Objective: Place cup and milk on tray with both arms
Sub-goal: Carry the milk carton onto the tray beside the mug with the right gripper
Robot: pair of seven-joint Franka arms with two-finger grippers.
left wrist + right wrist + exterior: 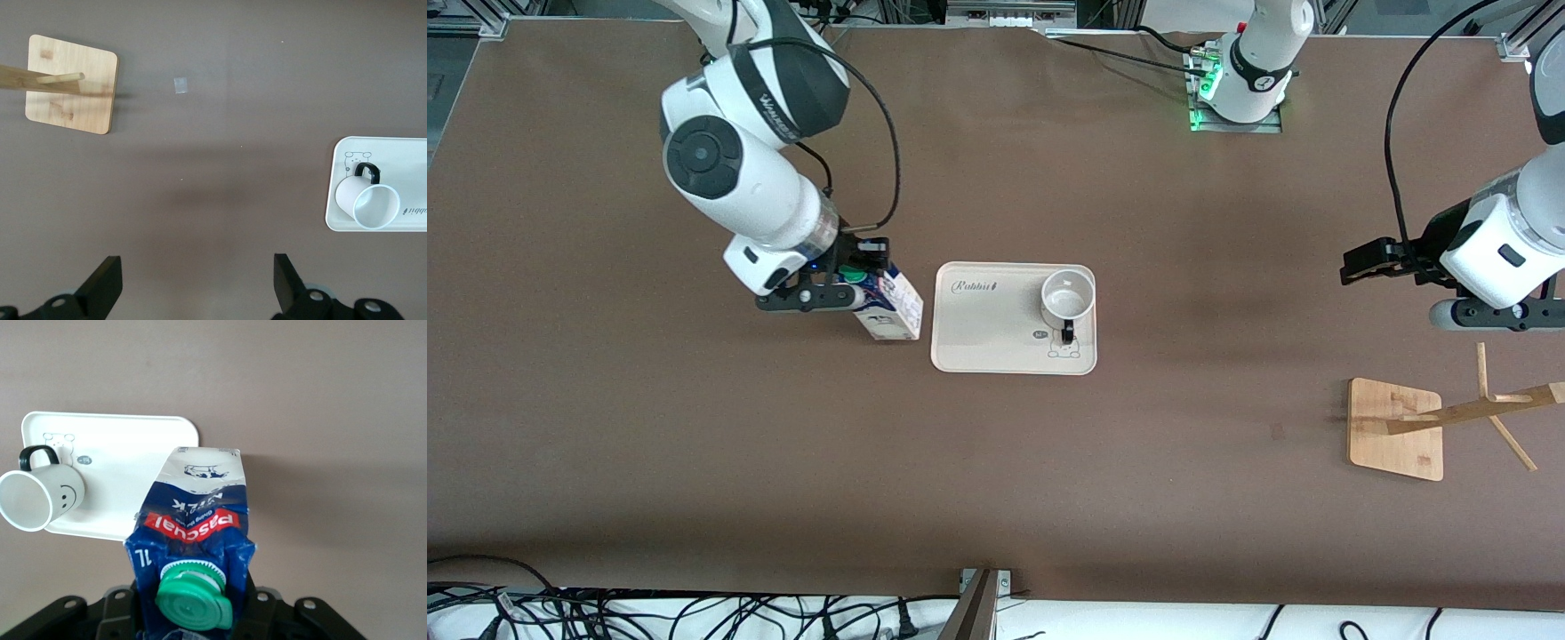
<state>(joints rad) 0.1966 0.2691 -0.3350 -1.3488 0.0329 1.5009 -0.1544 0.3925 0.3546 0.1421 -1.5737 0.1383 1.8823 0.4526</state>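
Your milk (889, 309) hangs in the air over the brown table (996, 462) just beside the tray (996, 342), at the tray's short edge toward the right arm's end, and the carton is not on the tray. The right gripper (852, 283) is clamped on the carton's top by the green cap (193, 600), fingers pressed into the creased sides. On the tray, the cup (1067, 298) sits upright at the end toward the left arm, its black handle pointing toward the front camera, so the cream surface between cup and carton is bare. Your left gripper (1356, 267) hangs with jaws spread wide and nothing in them, over bare table toward the left arm's end, well apart from the tray; that arm waits. A wooden rack base (1394, 428) with slanted sticks lies nearer the front camera than that gripper. Cables (694, 613) trail along the table's front edge.
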